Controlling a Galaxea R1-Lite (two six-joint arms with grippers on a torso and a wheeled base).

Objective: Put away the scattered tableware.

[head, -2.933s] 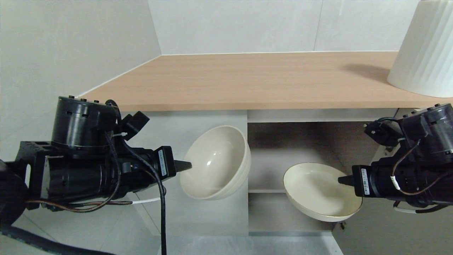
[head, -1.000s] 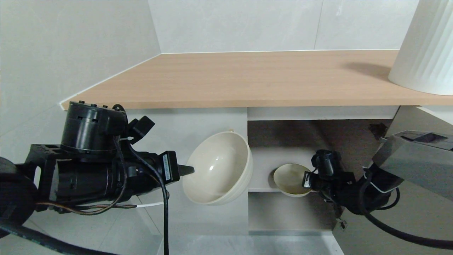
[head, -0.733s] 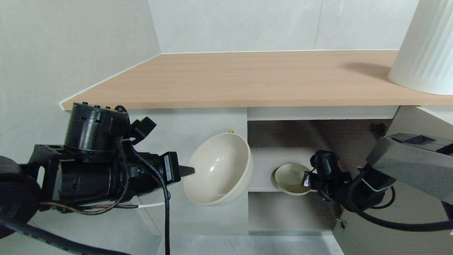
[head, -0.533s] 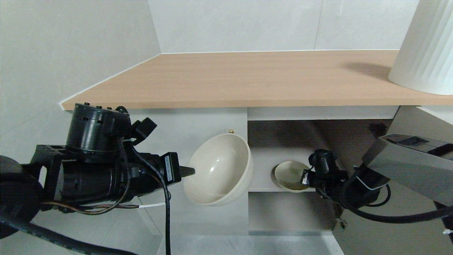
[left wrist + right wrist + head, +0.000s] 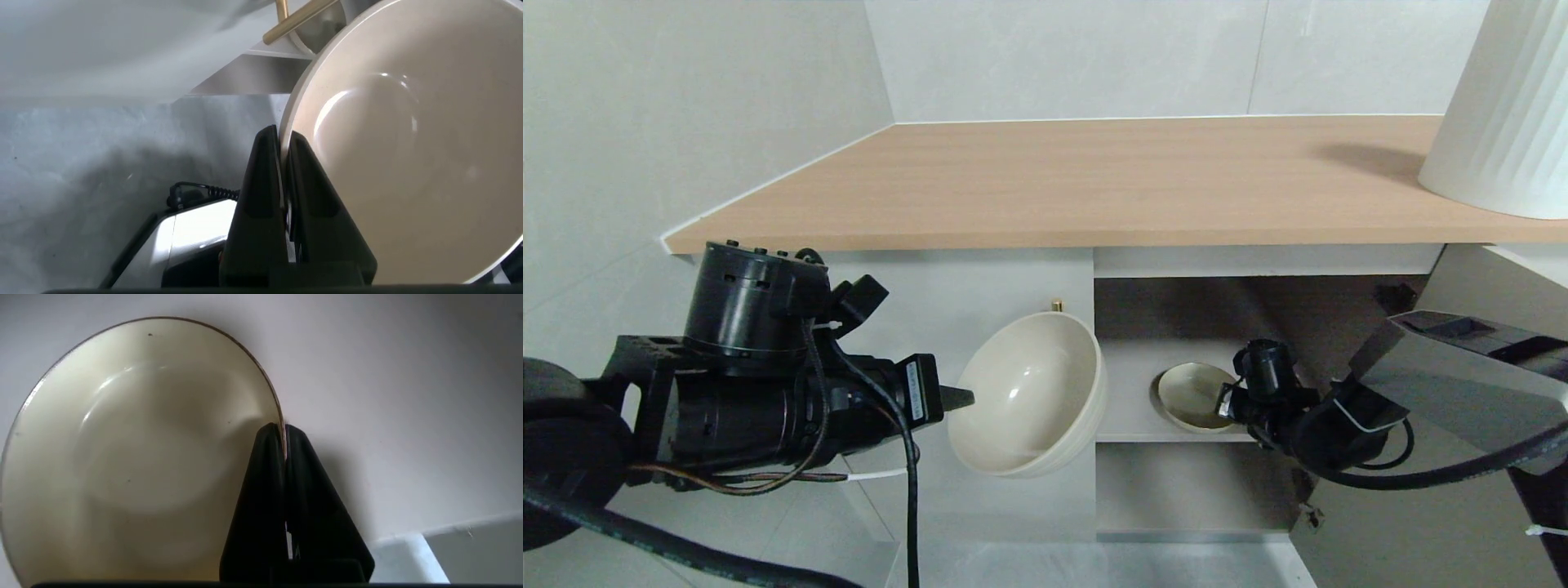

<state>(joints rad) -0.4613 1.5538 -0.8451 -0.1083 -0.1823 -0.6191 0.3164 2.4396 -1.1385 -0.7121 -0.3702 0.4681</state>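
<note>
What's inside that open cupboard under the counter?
In the cupboard, a shallow cream dish on or just above the shelf, rim pinched by the right gripper. The arm hides the right side.

It looks like a home kitchen: a wood counter (image 5: 1094,180), white tile walls (image 5: 1062,57), and a cupboard (image 5: 1176,306) with a shelf (image 5: 1123,384) underneath.

I find no text, number or sign that I can read; the only print is a small white sticker (image 5: 913,390) on my left gripper (image 5: 965,398), too small to make out.
</note>
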